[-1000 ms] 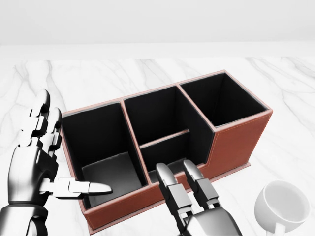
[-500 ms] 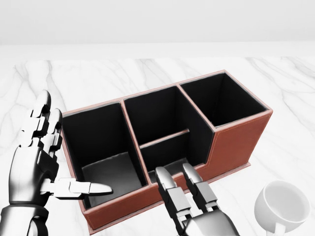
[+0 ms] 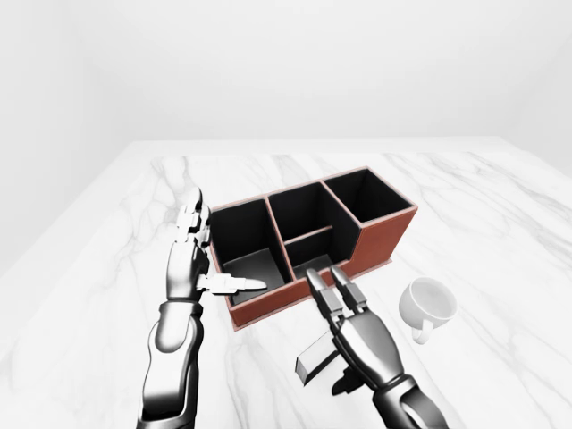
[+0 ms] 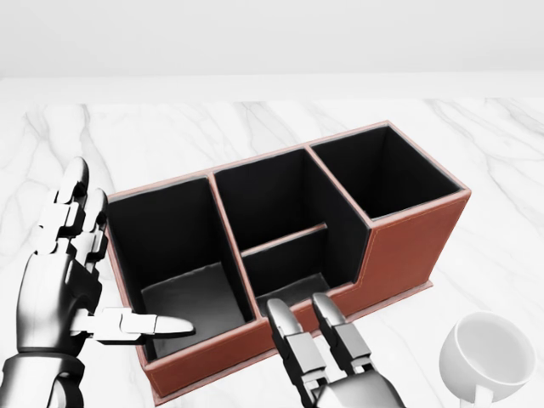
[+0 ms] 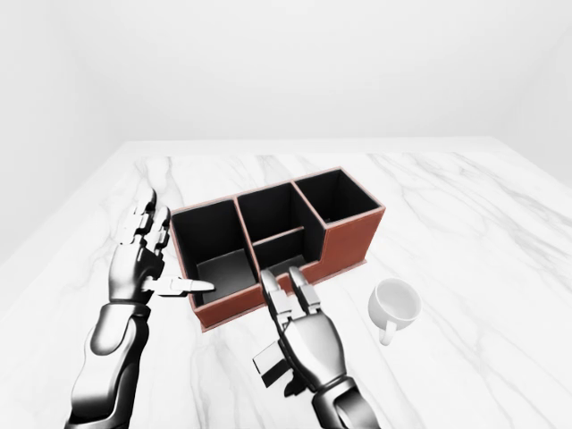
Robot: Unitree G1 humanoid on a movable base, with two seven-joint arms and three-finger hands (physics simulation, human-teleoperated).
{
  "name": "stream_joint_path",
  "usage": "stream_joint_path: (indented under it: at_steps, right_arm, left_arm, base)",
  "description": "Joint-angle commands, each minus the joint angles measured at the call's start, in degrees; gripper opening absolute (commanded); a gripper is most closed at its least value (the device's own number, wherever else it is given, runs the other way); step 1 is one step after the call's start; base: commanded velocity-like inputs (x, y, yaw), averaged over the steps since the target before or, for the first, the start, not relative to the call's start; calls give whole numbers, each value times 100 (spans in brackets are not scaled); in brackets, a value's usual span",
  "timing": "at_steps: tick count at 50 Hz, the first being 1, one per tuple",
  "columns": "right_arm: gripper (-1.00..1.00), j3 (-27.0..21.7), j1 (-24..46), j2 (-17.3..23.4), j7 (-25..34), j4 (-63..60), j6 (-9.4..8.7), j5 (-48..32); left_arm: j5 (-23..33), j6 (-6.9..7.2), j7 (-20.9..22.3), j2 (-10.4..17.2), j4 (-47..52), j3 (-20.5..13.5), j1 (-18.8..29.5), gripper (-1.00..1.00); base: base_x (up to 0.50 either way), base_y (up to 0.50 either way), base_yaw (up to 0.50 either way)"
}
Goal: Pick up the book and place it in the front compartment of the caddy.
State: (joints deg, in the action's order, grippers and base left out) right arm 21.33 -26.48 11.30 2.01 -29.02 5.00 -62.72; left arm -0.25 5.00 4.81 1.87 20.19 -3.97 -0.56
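The red-brown caddy (image 4: 408,246) with black compartments stands on the marble table, mid head view. Its low middle compartment (image 4: 285,270) faces the view's bottom. My right hand (image 4: 316,344) is open, fingers straight, their tips overlapping the caddy's lower wall in the head view. The grey book (image 3: 315,359) sticks out to the left from under this hand's palm in the left-eye view; I cannot tell whether the hand touches it. My left hand (image 4: 110,272) is open and empty at the caddy's left end, fingers up, thumb reaching over the left compartment's lower rim.
A white mug (image 4: 489,357) sits on the table at the lower right, to the right of my right hand. The white marble table (image 3: 465,197) spreads around the caddy; its left edge shows at the left of the left-eye view.
My right hand has drawn back a little toward the bottom of the head view, away from the caddy. The left hand, the caddy and the mug have not moved.
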Motion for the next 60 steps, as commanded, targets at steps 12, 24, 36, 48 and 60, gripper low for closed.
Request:
stream_joint_path:
  at_steps: [12, 24, 36, 48, 60]
  right_arm:
    - [100, 88, 10, 46, -138, 244, 0, 14]
    - [100, 60, 42, 53, -253, 522, 0, -11]
    - [100, 15, 83, 34, -369, 831, 0, -34]
    - [100, 6, 93, 28, -487, 1085, 0, -77]
    - [100, 41, 91, 27, -618, 1322, 0, -124]
  left_arm:
    - [14, 0, -7, -1, 10, 8, -8, 100]
    - [26, 0, -16, -3, -11, 10, -8, 100]
    - [37, 0, -16, -6, -26, 19, -10, 100]
    - [44, 0, -21, -9, -14, 27, -17, 100]
    - [53, 0, -28, -12, -41, 34, -20, 100]
  base:
    - [0, 0, 0]
    - [0, 0, 0]
    - [0, 0, 0]
    - [0, 0, 0]
    - [0, 0, 0]
